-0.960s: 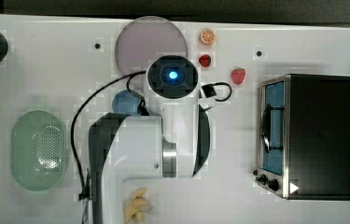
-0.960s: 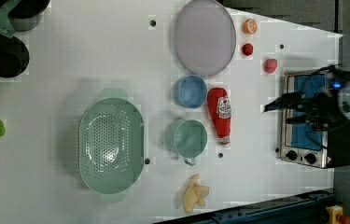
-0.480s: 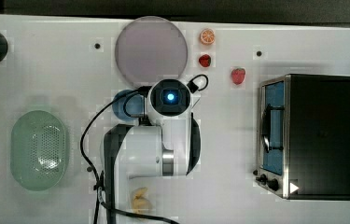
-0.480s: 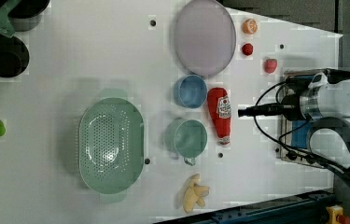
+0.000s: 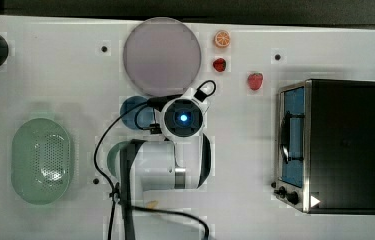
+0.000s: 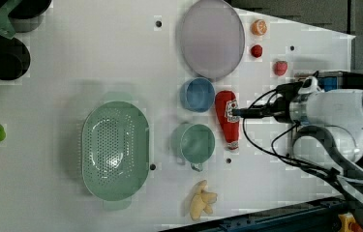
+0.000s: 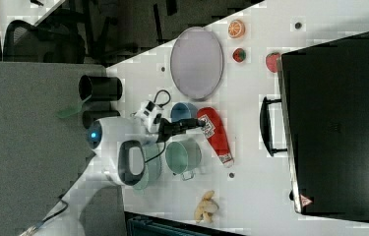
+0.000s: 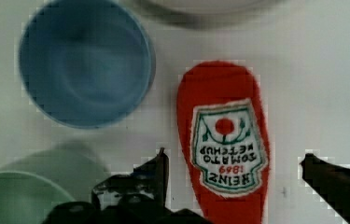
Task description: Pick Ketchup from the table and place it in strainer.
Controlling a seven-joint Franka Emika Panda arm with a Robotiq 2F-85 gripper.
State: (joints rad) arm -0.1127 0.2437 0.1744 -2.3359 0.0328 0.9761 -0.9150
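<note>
The ketchup (image 6: 228, 120) is a red squeeze bottle lying flat on the white table to the right of the blue bowl and the green cup, its white cap toward the left view's bottom. In the wrist view its label (image 8: 224, 140) faces up, with one finger on each side of the bottle. My gripper (image 6: 239, 112) hangs open over the bottle's wide end, and the right view has my gripper (image 7: 199, 123) just above the bottle (image 7: 215, 132). The pale green oval strainer (image 6: 115, 150) sits apart at the left view's left, and it lies at the top view's left (image 5: 41, 167).
A blue bowl (image 6: 197, 94) and a green handled cup (image 6: 196, 142) stand to the left of the bottle. A purple plate (image 6: 211, 37), two strawberries (image 6: 280, 67), an orange slice (image 6: 259, 27), a banana (image 6: 202, 205) and black cups (image 6: 2, 57) lie around. A toaster oven (image 5: 335, 145) stands at the top view's right.
The arm has come down, bringing the open gripper closer to the ketchup. The bottle and the strainer have not moved.
</note>
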